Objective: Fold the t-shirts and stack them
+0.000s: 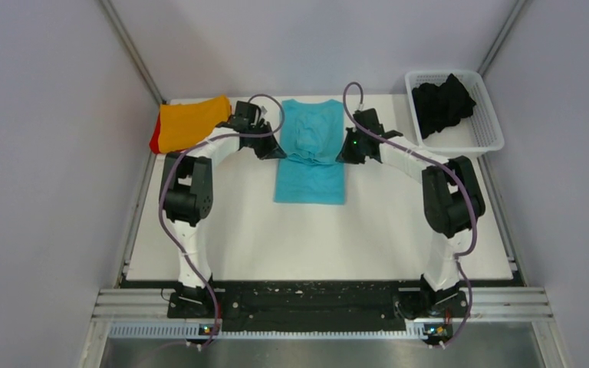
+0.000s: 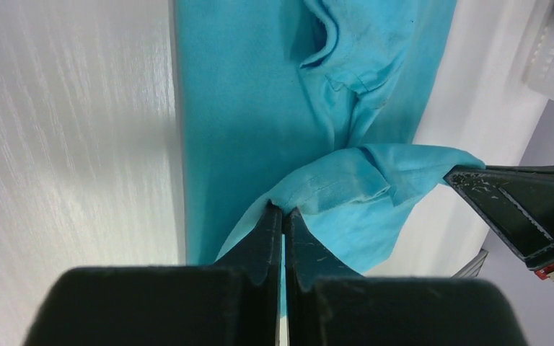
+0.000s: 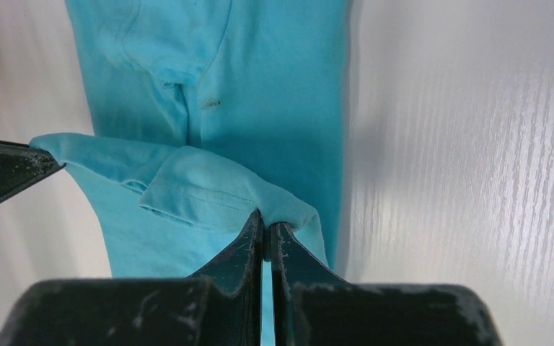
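**While Both Claws Grip It, Turquoise Shirt Lies Long and Narrow at Mid-Table**

As seen from the top camera, the turquoise t-shirt (image 1: 310,165) lies on the white table (image 1: 314,238), toward its far edge and midway between the arms. It forms a long, narrow rectangle. Its near half is flat and smooth; its far half is bunched and creased where cloth is lifted.

The left gripper (image 1: 273,146) sits at the shirt's left edge. Its wrist view shows the black fingers (image 2: 263,245) pressed together on a raised fold of the soft knit, with only a hairline gap between them. The right gripper (image 1: 350,149) sits at the opposite edge. Its fingers (image 3: 242,249) are likewise clamped on a hemmed fold with a visible stitch line. The cloth spans between the two claws as a drooping flap above the flat layer.

The table surface shows a faint wood-grain streaking in both wrist views.

At the far left corner lies the orange t-shirt (image 1: 192,123), a folded, rounded slab. The red t-shirt (image 1: 156,139) shows as a thin strip at its left edge. Whether the red lies beneath cannot be confirmed.

At the far right stands a white mesh basket (image 1: 494,126) of rectangular form. The black t-shirt (image 1: 443,103) lies crumpled inside it, unfolded.
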### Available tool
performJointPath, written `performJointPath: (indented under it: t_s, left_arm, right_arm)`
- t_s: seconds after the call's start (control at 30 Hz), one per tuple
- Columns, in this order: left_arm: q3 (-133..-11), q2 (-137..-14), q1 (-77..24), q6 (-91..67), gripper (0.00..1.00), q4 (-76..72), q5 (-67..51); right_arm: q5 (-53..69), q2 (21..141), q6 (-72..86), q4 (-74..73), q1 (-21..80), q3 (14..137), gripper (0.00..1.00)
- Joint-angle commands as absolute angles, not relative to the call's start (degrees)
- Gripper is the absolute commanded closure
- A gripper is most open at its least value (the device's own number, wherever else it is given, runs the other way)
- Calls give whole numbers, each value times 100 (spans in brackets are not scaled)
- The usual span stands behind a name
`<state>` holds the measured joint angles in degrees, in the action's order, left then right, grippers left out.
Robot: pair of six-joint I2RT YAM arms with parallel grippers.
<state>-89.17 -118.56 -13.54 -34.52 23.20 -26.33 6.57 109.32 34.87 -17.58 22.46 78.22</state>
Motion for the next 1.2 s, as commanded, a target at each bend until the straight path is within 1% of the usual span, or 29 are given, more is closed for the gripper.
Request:
performJointPath:
  t_s: [0.0, 0.07, 0.1, 0.13, 0.17, 0.2, 0.23, 0.3, 0.37, 0.4, 0.43, 0.57, 0.7, 0.77, 0.87, 0.93, 1.03, 1.1, 1.17]
  left_arm:
    - [-9374, -12026, -1345, -3322, 92, 2480, -2587]
    - [-9521, -12101, -1332, -3307, 75, 2593, -2531]
    - [-9602, -12129, -1319, -3305, 62, 2640, -2524]
    - [-9700, -12144, -1304, -3309, 49, 2688, -2515]
    - [-9791, -12130, -1289, -3320, 32, 2734, -2503]
    - [-9855, -12084, -1272, -3323, 5, 2764, -2488]
    - [-9887, -12019, -1255, -3322, 2, 2770, -2457]
    - [-9855, -11821, -1233, -3287, 1, 2769, -2402]
    - [-9703, -11561, -1231, -3229, 1, 2777, -2337]
    - [-9564, -11441, -1226, -3206, 1, 2782, -2303]
    - [-9402, -11283, -1230, -3194, 1, 2778, -2284]
    - [-8346, -10575, -1230, -3182, 1, 2671, -2260]
    - [-7072, -9911, -1239, -3418, 1, 2271, -2378]
    - [-6530, -9743, -1246, -3590, 1, 2014, -2572]
    - [-6070, -9750, -1272, -3782, 1, 1703, -2737]
    - [-5958, -9870, -1278, -3871, 5, 1628, -2738]
    - [-5787, -10008, -1283, -4076, 13, 1392, -2736]
    - [-5729, -10115, -1283, -4197, 21, 1228, -2744]
    - [-5715, -10226, -1296, -4291, 26, 1143, -2761]
  right_arm:
    - [673, 11157, 3445, -1669, 2146, 8294, 97]
    - [651, 11277, 3457, -1658, 2132, 8451, 91]
    - [636, 11332, 3469, -1667, 2126, 8549, 85]
    - [638, 11366, 3489, -1693, 2103, 8651, 75]
    - [627, 11394, 3499, -1712, 2084, 8743, 62]
    - [623, 11382, 3497, -1727, 2071, 8826, 54]
    - [605, 11349, 3481, -1734, 2067, 8874, 46]
    - [543, 11207, 3435, -1713, 2070, 8848, 34]
    - [569, 11008, 3321, -1578, 2066, 8639, 18]
    - [630, 10891, 3265, -1527, 2065, 8495, 8]
    - [719, 10809, 3204, -1509, 2067, 8346, 2]
    - [1016, 10280, 3065, -1468, 2071, 7437, 1]
    - [1485, 9591, 3248, -1174, 2078, 6145, 1]
    - [1663, 9386, 3312, -1051, 2088, 5740, 1]
    - [1710, 9288, 3325, -964, 2093, 5424, 1]
    - [1785, 9321, 3345, -914, 2099, 5364, 1]
    - [1897, 9412, 3423, -798, 2140, 5322, 2]
    - [1907, 9474, 3452, -797, 2168, 5313, 3]
    - [1895, 9505, 3481, -798, 2175, 5283, 4]
